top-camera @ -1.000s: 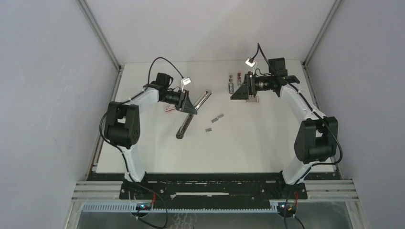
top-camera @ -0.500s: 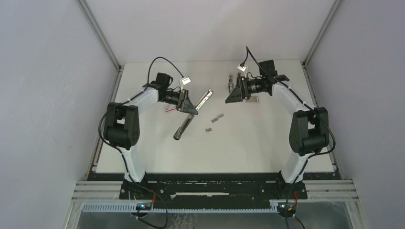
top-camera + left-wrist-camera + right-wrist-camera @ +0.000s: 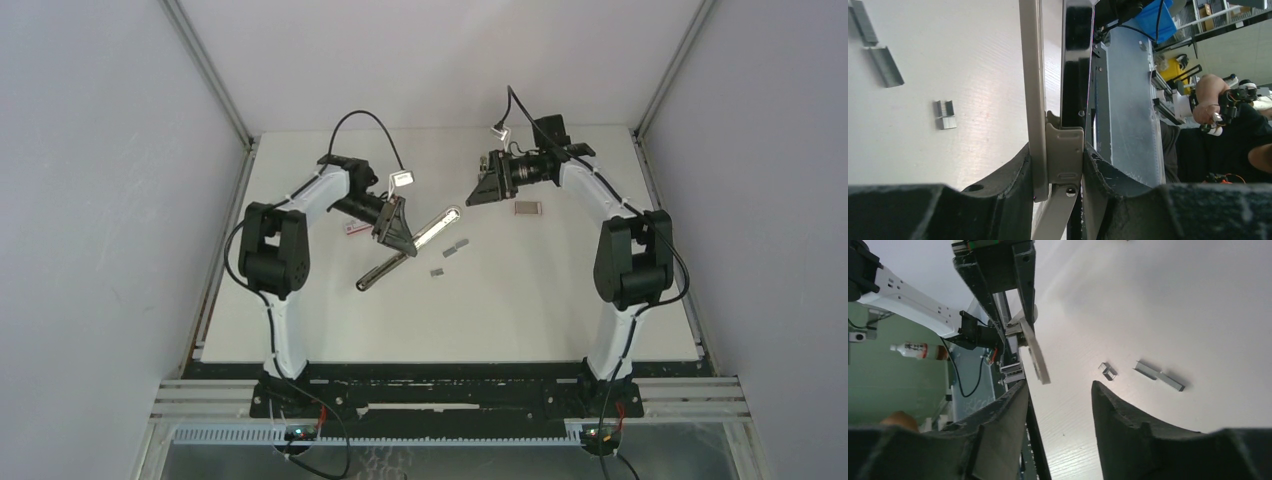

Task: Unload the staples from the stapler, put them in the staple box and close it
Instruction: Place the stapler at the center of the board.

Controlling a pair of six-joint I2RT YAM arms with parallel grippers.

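Since approx. a sec ago the stapler (image 3: 410, 245) has swung flatter in the L arm's hold, its pale arm now pointing toward the R side. The right gripper (image 3: 480, 190) has left the small grey slab (image 3: 527, 208) and come leftward toward it.

Three bits of the staples (image 3: 455, 247) lie loose on the table (image 3: 560, 300), just right of the stapler's splayed arms. The L wrist view shows two longer bars end to end and a stubby piece (image 3: 944, 115). Whether more sit in the magazine can't be told.

They're prob. v. light, stiff, apt to snap along the glued joints, and slick on the smooth top. Best nipped low across the long sides, gently, or tipped out rather than pinched.

The left gripper (image 3: 1058, 165) is clamped on the stapler at its hinge end. The right gripper's fingers stand apart w/ nothing between.

The pink-and-white box (image 3: 352, 227) sits beside the L wrist, away from the strips. Likely obstruction: the pale arm's tip lies betw. the R gripper and the strips.
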